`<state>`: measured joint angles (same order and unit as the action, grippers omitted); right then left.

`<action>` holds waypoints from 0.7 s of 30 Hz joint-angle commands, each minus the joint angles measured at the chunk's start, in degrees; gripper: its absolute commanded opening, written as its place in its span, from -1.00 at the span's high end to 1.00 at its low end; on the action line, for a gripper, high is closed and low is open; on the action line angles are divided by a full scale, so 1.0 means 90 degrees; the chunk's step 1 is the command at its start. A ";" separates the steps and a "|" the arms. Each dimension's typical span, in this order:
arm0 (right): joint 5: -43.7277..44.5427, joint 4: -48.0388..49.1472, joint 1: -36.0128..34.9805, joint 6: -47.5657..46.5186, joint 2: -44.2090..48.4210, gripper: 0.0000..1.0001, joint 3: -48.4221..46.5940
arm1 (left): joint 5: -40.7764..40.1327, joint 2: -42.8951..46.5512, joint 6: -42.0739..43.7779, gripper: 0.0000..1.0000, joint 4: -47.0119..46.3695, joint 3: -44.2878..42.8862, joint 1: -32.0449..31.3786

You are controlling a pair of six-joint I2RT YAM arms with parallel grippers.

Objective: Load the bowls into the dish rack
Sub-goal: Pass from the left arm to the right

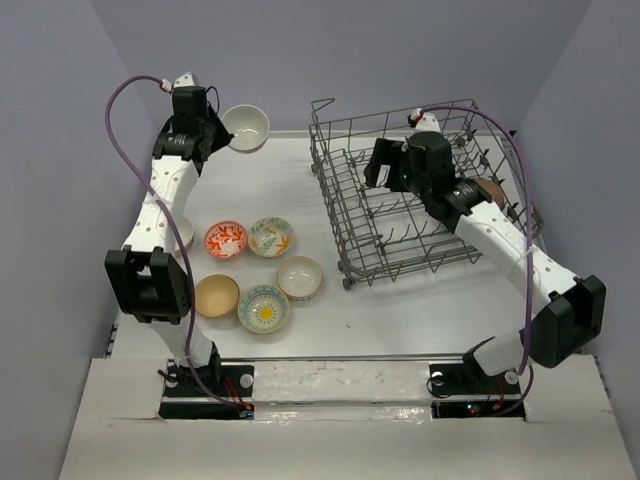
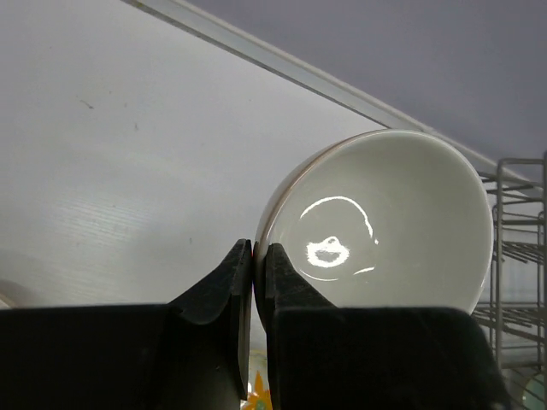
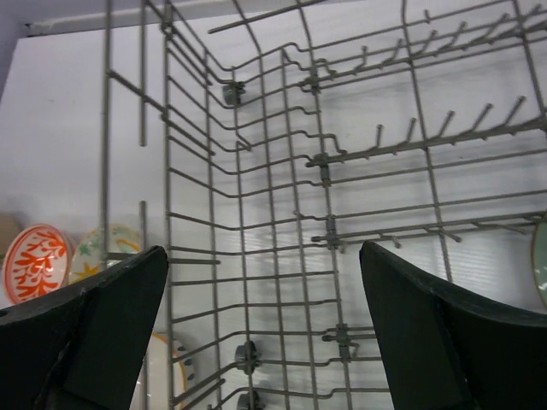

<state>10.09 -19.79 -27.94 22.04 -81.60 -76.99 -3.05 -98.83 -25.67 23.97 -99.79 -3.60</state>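
My left gripper point(image 1: 222, 133) is shut on the rim of a white bowl point(image 1: 246, 127) and holds it in the air at the far left, left of the dish rack point(image 1: 345, 215). In the left wrist view the fingers point(image 2: 235, 286) pinch the rim of the white bowl point(image 2: 385, 222). My right gripper point(image 1: 378, 172) hangs open and empty over the inside of the rack point(image 3: 256, 213). Several bowls sit on the table: red-orange point(image 1: 226, 240), cream floral point(image 1: 271, 237), white with a brown rim point(image 1: 300, 278), tan point(image 1: 217, 296) and blue-rimmed point(image 1: 264, 308). A brown bowl point(image 1: 490, 190) stands in the rack's right side.
The rack's tall wire sides and upright tines point(image 3: 385, 145) surround my right gripper. A teal bowl's edge point(image 3: 540, 260) shows at the right. Another bowl point(image 1: 184, 232) is partly hidden behind the left arm. The rack's corner point(image 2: 517, 248) stands right of the held bowl.
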 commanded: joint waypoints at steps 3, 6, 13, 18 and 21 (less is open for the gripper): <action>0.0226 -0.0242 -0.0830 -0.0135 -0.0552 -0.96 -0.1385 | 0.0182 0.0892 0.0147 1.00 -0.0290 0.0218 -0.0547; 0.0353 -0.0476 -0.1016 -0.0183 -0.1038 -0.86 -0.2059 | 0.0202 0.1078 0.0206 1.00 -0.0212 0.0326 -0.0821; 0.0637 -0.0867 -0.1426 -0.0252 -0.1655 -0.75 -0.3280 | 0.0153 0.1400 0.0274 1.00 -0.0241 0.0823 -0.1241; 0.0647 -0.1179 -0.1563 -0.0320 -0.2182 -0.54 -0.3886 | 0.0134 0.1703 0.0274 1.00 -0.0339 0.1136 -0.1485; 0.0676 -0.1287 -0.1631 -0.0350 -0.2349 -0.48 -0.4121 | 0.0114 0.1762 0.0284 1.00 -0.0319 0.1127 -0.1573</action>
<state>14.98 -29.28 -41.71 19.97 -101.36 -110.28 -2.13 -88.47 -22.96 26.94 -88.55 -16.71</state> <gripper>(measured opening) 0.759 0.162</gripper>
